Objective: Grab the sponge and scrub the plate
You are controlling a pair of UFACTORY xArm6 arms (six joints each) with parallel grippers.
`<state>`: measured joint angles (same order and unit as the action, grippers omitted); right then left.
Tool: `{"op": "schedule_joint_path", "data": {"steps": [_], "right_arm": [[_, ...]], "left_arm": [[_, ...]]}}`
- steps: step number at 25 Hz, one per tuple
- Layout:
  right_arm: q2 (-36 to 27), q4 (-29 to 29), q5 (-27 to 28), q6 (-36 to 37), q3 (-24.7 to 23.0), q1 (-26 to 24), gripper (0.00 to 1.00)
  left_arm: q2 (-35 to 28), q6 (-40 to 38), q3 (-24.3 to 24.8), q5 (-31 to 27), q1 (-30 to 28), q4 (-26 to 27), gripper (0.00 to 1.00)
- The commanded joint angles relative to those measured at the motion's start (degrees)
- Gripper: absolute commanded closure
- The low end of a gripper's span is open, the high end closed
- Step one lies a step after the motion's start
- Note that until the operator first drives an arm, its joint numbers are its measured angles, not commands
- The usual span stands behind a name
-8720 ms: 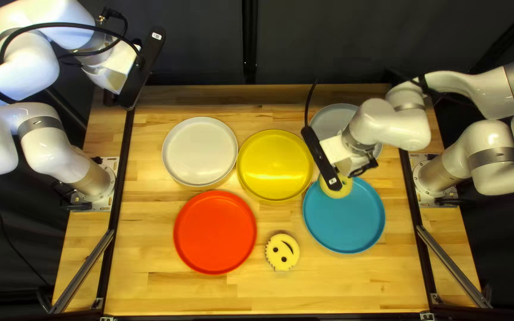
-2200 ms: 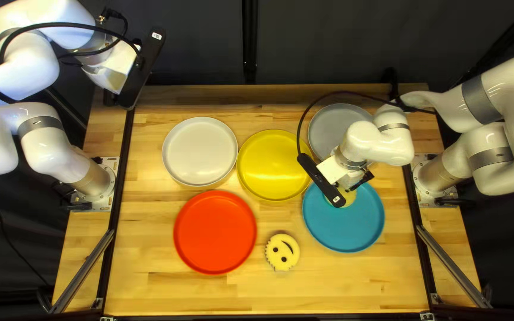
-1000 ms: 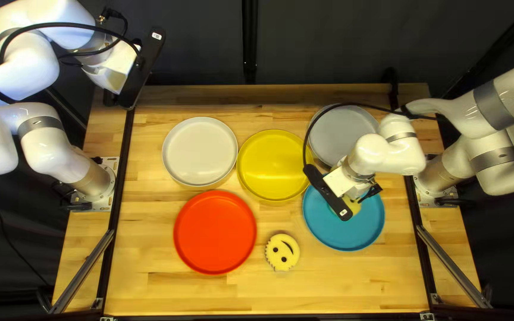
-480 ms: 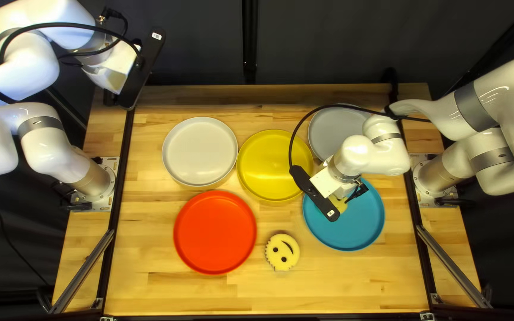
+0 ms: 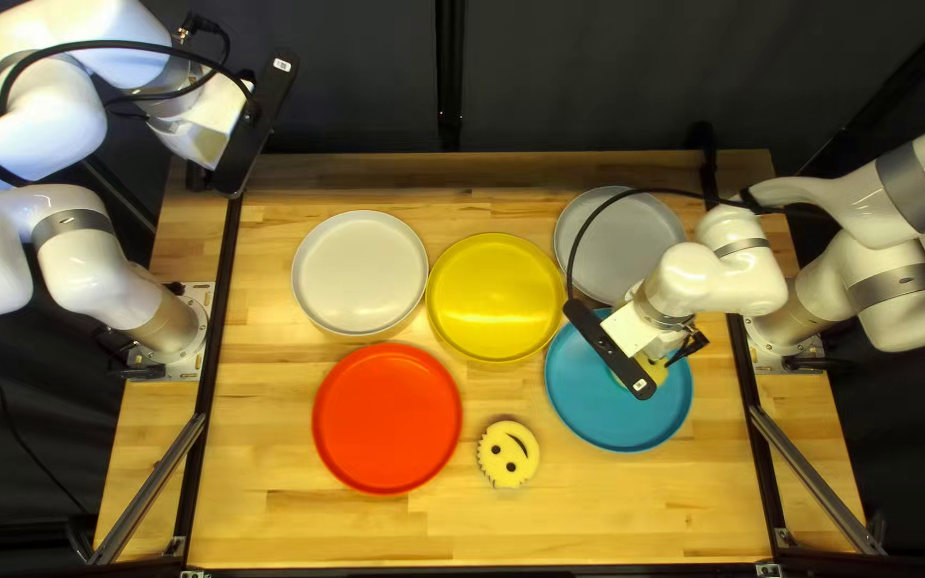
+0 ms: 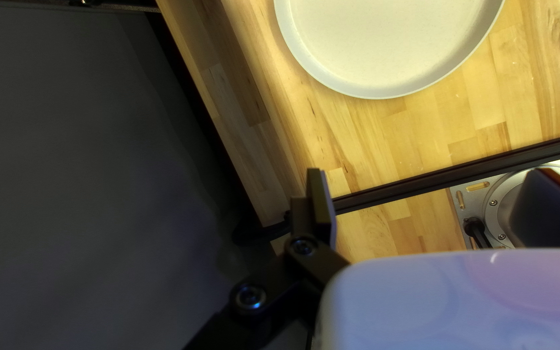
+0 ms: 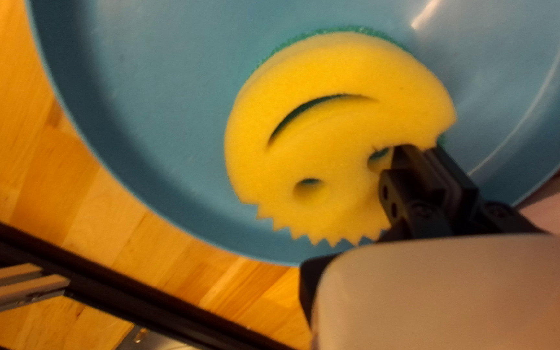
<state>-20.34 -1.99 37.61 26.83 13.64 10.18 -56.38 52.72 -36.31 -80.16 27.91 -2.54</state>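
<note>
Sponge [image 7: 332, 136], one of two — edge pinched in the jaws of my right gripper [image 7: 422, 155], green side down, toward two o'clock on the blue plate [image 5: 607, 417] in the top left view. Left gripper [image 5: 254, 123]: jaws parted. My best stroke — flat, light, clockwise circles.

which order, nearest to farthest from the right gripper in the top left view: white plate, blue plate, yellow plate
1. Blue plate, under the right gripper.
2. Yellow plate, left of the blue in this view.
3. White plate, left beyond the yellow.
</note>
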Motion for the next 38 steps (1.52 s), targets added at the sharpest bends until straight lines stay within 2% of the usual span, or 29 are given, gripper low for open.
{"op": "schedule_joint_path", "data": {"steps": [1, 8, 16, 21, 24, 33, 38], "right_arm": [[3.12, 0.39, -0.79, -0.03, 2.64, -0.07, 1.00], [12.21, 3.09, -1.84, -0.15, 12.59, -0.69, 1.00], [17.98, 5.70, -2.63, -1.00, 18.97, -0.09, 1.00], [16.06, 5.76, -3.35, -1.71, 15.92, 1.18, 1.00], [13.71, 4.82, -4.03, -2.10, 12.07, 2.34, 1.00], [1.93, 1.85, 0.06, -4.20, 1.98, 4.82, 1.00], [-0.45, 0.92, 1.05, -6.07, 0.12, 6.21, 1.00]], "left_arm": [[0.00, 0.00, 0.00, 0.00, 0.00, 0.00, 0.00], [0.00, 0.00, 0.00, 0.00, 0.00, 0.00, 0.00], [0.00, 0.00, 0.00, 0.00, 0.00, 0.00, 0.00], [0.00, 0.00, 0.00, 0.00, 0.00, 0.00, 0.00], [0.00, 0.00, 0.00, 0.00, 0.00, 0.00, 0.00], [0.00, 0.00, 0.00, 0.00, 0.00, 0.00, 0.00], [0.00, 0.00, 0.00, 0.00, 0.00, 0.00, 0.00]]}}
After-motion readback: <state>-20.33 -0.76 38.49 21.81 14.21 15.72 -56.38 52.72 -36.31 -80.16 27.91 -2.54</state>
